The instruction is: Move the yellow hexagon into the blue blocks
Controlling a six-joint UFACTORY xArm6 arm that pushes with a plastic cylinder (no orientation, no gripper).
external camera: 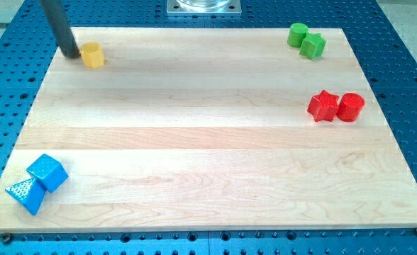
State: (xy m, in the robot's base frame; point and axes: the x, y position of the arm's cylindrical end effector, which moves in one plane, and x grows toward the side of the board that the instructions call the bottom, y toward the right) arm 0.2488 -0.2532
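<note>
The yellow hexagon [92,54] lies near the board's top left corner. My tip [71,52] rests just to its left, touching or almost touching it, with the dark rod rising toward the view's top left. The two blue blocks sit together at the bottom left corner: a blue cube [47,172] and a blue triangle [25,194] touching its lower left side. The hexagon is far above them, near the same side of the board.
A green cylinder [298,34] and a green block [313,46] touch at the top right. A red star [324,106] and a red cylinder [350,107] touch at the right. The wooden board [208,142] lies on a blue perforated table.
</note>
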